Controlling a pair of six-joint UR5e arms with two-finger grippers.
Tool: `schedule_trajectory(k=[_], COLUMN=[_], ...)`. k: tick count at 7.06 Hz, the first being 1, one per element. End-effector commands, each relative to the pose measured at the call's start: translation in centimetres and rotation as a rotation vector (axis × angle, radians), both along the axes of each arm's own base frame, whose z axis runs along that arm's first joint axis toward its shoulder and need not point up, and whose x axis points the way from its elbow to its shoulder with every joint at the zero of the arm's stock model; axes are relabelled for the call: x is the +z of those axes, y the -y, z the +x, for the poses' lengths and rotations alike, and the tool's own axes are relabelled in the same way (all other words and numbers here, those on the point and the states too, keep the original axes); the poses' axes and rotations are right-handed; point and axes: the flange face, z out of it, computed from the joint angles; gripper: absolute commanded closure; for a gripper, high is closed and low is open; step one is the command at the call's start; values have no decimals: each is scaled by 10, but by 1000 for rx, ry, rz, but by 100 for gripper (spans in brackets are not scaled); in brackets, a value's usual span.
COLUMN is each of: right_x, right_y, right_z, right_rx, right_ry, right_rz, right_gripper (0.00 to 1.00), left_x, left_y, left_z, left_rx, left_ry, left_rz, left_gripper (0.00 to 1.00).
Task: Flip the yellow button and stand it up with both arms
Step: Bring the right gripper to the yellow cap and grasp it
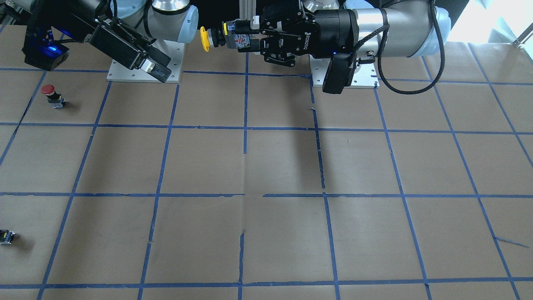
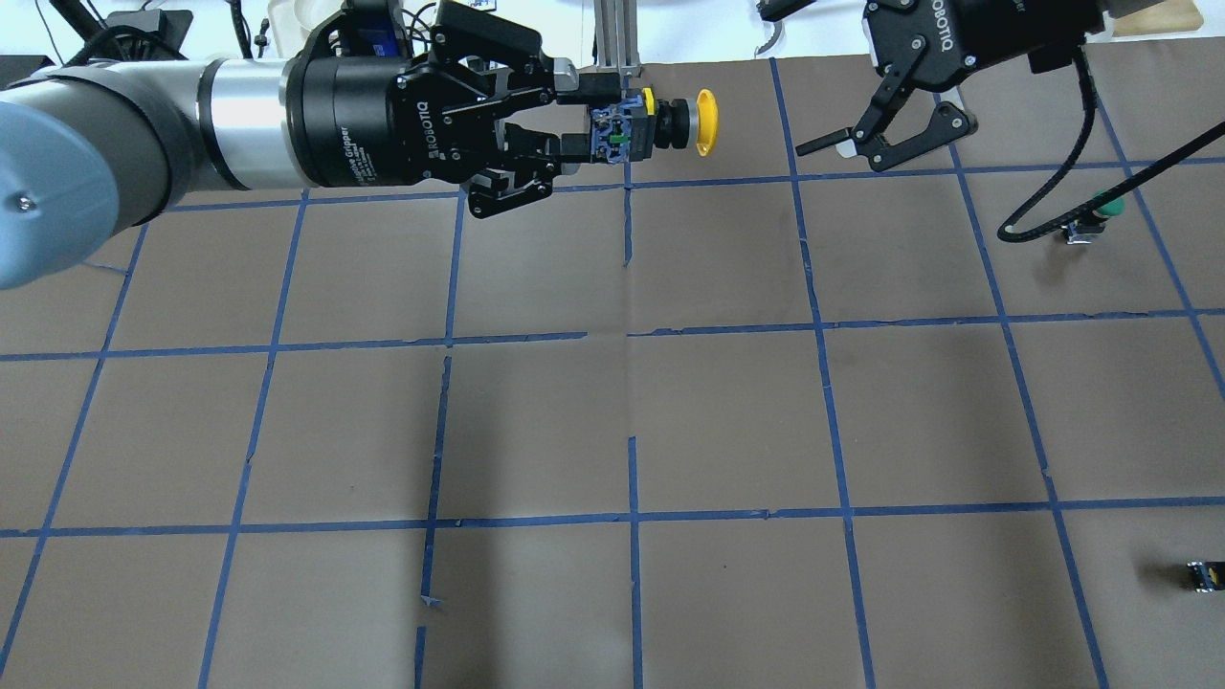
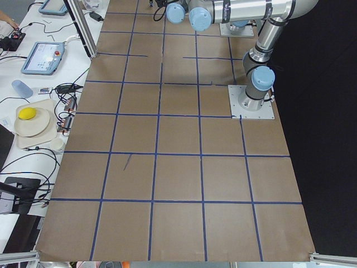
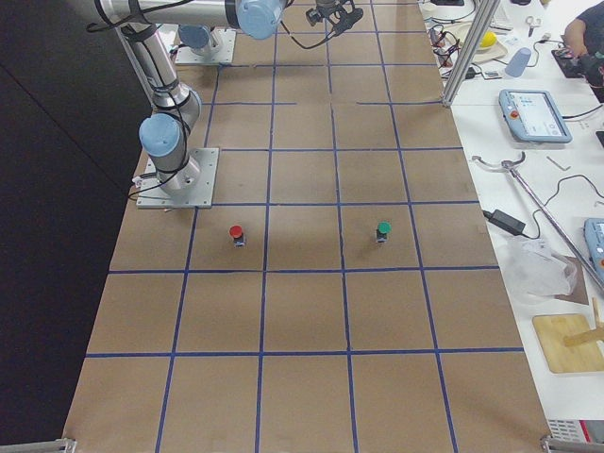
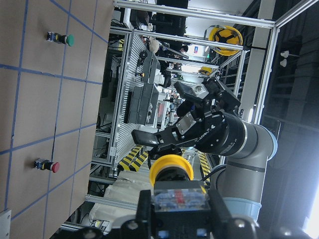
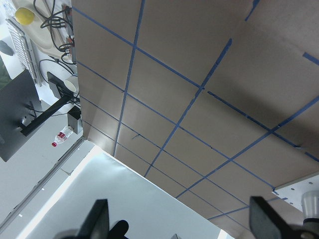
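Note:
My left gripper (image 2: 605,124) is shut on the grey-black contact block of the yellow button (image 2: 681,122) and holds it level, high above the table's far edge, cap pointing toward my right arm. In the front view the left gripper (image 1: 246,38) holds the yellow button (image 1: 209,38) the same way. The left wrist view shows the yellow cap (image 5: 171,168) beyond the clamped block. My right gripper (image 2: 842,153) is open and empty, a short way from the cap. Its fingers (image 6: 98,219) stand wide apart in the right wrist view.
A red-capped button (image 1: 51,95) stands upright on the table on my right side. A green-capped button (image 2: 1099,209) stands farther out on that side. The brown paper has a blue tape grid.

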Motion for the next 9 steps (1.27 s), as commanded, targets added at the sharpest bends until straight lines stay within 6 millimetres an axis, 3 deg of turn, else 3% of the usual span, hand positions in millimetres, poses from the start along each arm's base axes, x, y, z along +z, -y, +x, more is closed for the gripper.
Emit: schedule_trajectory(k=[1,2,5,9], right_x=[0,5,-12,-2], right_y=[-9,-14,-25,-25], right_z=[18,23,35,40], right_rx=[-29,-40,-41,-60], right_ry=[64,107,119,199], right_rz=[86,102,171,201], right_gripper=[0,0,0,3], left_x=[-2,-1,-1,-1], left_y=[1,2,2,4], left_z=[-2,-2,-2,-2], left_rx=[-1,5,10,10], left_ry=[-3,-12,-20,-20], left_rz=[6,6,13,14], left_gripper=[91,91,91,91])
